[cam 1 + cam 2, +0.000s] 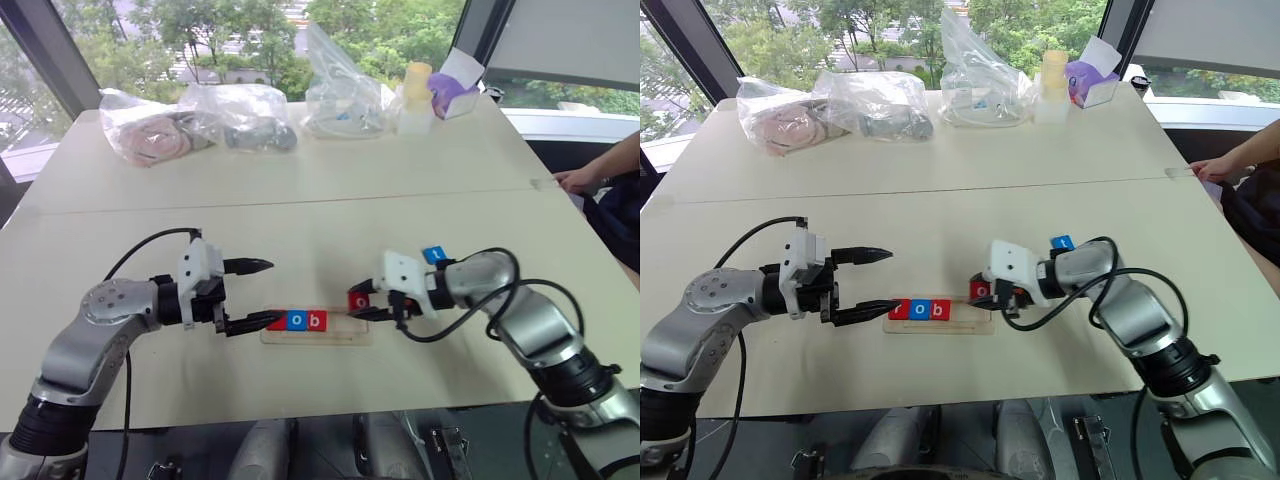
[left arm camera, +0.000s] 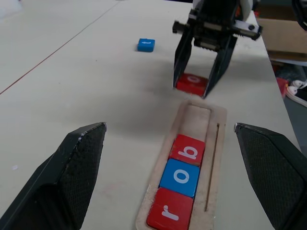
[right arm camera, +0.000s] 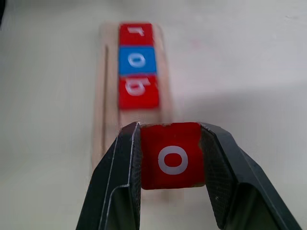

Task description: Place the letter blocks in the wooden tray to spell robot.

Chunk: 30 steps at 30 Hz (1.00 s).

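Beige table (image 1: 300, 200), window behind, bagged clutter (image 1: 200, 120) at far edge

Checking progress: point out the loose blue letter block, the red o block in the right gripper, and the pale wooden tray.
blue letter block (image 2: 146, 44), left wrist view, top face.
red o block (image 3: 171, 155), right wrist view, lettered face.
wooden tray (image 2: 217, 139), left wrist view, bare rim.

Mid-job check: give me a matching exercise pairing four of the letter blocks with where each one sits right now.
Things:
1. red r block
2. blue o block
3. red o block
4. blue t block

Places:
A. loose on the table, away from the wooden tray
B. clamped in the right claw, near the tray's empty end
C. in the tray, between two red blocks
D. in the tray, at the end nearest the open left claw

Pairs: 1-D, 2-C, 3-B, 4-A
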{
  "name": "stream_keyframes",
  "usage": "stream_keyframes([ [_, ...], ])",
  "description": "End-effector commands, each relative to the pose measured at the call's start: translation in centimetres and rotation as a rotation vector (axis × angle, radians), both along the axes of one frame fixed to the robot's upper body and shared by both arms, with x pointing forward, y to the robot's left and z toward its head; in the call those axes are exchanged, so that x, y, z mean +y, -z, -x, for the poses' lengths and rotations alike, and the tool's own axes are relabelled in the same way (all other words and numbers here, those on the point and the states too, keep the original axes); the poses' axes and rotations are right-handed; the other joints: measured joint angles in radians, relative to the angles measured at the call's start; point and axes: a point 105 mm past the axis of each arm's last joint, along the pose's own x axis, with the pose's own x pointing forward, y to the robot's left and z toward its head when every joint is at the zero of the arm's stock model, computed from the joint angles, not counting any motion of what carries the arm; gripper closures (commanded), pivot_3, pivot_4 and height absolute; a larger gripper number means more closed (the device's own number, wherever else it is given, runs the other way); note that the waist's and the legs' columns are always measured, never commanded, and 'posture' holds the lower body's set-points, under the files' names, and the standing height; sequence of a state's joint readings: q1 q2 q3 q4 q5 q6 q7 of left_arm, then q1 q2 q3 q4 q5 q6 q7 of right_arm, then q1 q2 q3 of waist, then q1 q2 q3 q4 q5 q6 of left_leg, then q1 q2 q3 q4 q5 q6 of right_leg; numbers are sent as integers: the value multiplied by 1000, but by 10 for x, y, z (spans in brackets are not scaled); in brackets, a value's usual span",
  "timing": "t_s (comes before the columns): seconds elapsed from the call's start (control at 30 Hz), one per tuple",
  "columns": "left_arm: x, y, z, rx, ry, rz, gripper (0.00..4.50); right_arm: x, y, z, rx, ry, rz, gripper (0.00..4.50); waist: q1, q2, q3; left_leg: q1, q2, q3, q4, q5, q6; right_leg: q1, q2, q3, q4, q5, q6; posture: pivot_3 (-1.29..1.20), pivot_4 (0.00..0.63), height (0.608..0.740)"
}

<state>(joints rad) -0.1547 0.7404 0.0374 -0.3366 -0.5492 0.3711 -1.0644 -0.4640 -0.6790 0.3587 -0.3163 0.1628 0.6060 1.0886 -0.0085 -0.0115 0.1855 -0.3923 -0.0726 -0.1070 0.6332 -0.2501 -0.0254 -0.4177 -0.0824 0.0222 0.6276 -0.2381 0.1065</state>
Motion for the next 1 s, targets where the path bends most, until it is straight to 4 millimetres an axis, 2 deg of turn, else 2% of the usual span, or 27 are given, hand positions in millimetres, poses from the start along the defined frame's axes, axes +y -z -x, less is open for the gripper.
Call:
stream_keyframes([
  [0.03, 1, -11, 0, -43, -7, 7, 0, 11, -7, 4, -26, -21, 0, 3315, -1, 0, 0, 0, 0, 0, 0, 0, 0, 0, 0, 0, 0, 0, 0, 0, 150, 740],
  [0.17, 2, -10, 1, -44, -15, 7, 0, 20, -3, 10, 2, -38, 6, 3315, -4, 0, 0, 0, 0, 0, 0, 0, 0, -1, 0, 0, 0, 0, 0, 0, 150, 740],
  [0.47, 2, -11, 1, -47, -27, 8, 0, 25, 0, 14, 23, -61, 11, 3315, -3, 0, 0, 0, 0, 0, 0, 0, 0, -1, 1, 0, 0, 0, 0, 0, 150, 740],
  [0.87, 1, -11, 2, -44, -35, 6, 0, 31, 0, 11, 10, -65, 0, 3315, -3, 0, 0, 0, 0, 0, 0, 0, 0, -1, 1, 0, 1, 0, 0, 0, 150, 740],
  [0.9, 1, -11, 3, -42, -35, 6, 0, 31, 1, 11, 11, -65, 0, 2292, -3, 0, 0, 0, 0, 0, 0, 0, 0, -1, 1, 0, 1, 0, 0, 0, 150, 740],
  [1.0, 1, -11, 3, -41, -37, 6, 0, 32, 1, 11, 13, -66, 2, 960, -3, 0, 0, 0, 0, 0, 0, 0, 0, -1, 1, 0, 1, 0, 0, 0, 150, 740],
])
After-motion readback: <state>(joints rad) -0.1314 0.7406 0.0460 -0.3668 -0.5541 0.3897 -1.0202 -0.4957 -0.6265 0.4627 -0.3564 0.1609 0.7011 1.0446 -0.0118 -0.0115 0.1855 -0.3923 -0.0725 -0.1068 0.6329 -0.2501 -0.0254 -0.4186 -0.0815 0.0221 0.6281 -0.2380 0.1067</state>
